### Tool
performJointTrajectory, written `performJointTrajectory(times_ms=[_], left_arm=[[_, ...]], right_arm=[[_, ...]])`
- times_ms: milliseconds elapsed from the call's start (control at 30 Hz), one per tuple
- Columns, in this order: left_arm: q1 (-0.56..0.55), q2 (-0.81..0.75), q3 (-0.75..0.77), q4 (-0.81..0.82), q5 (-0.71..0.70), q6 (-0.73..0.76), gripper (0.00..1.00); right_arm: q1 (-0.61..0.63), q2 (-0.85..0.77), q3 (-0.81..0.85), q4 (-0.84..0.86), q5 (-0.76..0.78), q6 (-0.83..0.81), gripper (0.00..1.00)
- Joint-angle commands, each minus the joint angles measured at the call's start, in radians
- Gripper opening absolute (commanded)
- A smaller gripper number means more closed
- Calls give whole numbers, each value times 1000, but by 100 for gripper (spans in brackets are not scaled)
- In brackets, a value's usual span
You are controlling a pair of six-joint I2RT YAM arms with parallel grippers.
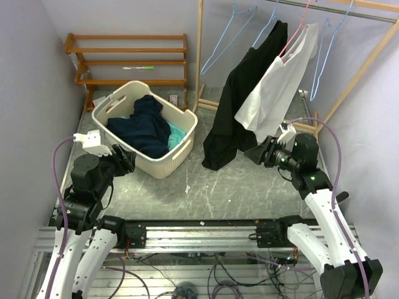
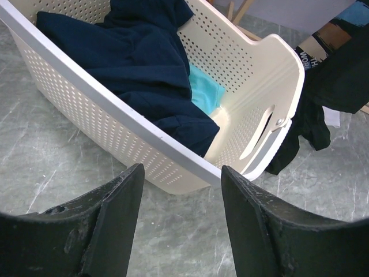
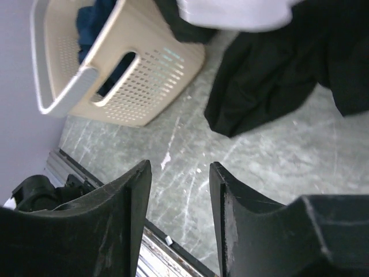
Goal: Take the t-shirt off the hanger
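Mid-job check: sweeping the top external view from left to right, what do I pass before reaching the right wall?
Laundry basket → black garment → white t-shirt → slanted right leg of the clothes rack.

The left arm folds low over its base, the left gripper [image 1: 126, 159] aimed inward with jaws apart; the right arm reaches forward, the right gripper [image 1: 255, 152] aimed inward, jaws apart
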Motion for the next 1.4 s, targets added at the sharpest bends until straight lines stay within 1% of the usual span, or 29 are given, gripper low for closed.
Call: performJointTrajectory(times_ms=[0,200,300,400,600,767,933,1000,1133,1300,1367], left_arm=[[-5,16,17,22,39,8,67],[-5,6,16,21,38,7,66],[-5,-1,15,22,36,5,66],[-5,-3,15,21,34,4,65],[-5,0,15,19,38,1,65],[-5,-8,15,17,39,0,65],[-5,-20,13,18,39,-2,64],[-5,-22,12,17,38,-2,64],[-5,-22,13,15,37,-4,64],[-5,-25,13,14,35,-5,64],[-5,-26,14,14,34,-5,64]], right_arm=[[80,34,123,11,58,-24,48],[216,178,392,-61,252,-53,48],[254,250,533,-101,341,-69,49],[259,313,657,-133,424,-74,49],[259,466,934,-207,693,-85,50],[259,607,1156,-279,828,-108,50],[259,685,1246,-300,954,-97,47],[259,708,1261,-293,983,-95,46],[259,770,1321,-326,1065,-83,40],[259,827,1354,-347,1106,-81,40],[259,829,1337,-341,1118,-78,39]])
